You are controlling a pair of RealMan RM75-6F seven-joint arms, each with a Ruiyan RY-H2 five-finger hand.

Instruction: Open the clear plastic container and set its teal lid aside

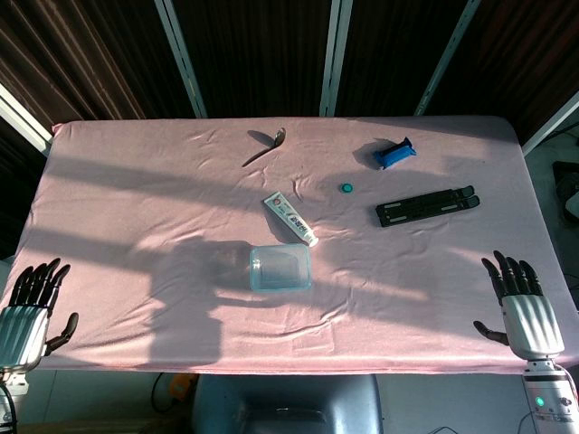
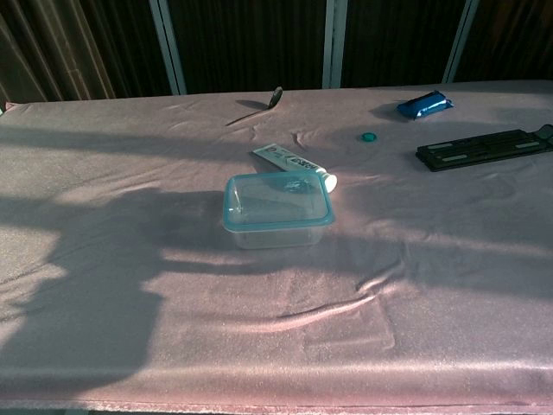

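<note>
We observed the clear plastic container (image 2: 278, 213), teal lid (image 2: 276, 198) on, near the pink tabletop's (image 1: 136, 208) middle; left hand (image 1: 29, 303) and right hand (image 1: 522, 303) lay open, empty, at its front corners.

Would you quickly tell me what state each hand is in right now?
Left hand: open, holding nothing, at the table's near left edge.
Right hand: open, holding nothing, at the near right edge.
</note>
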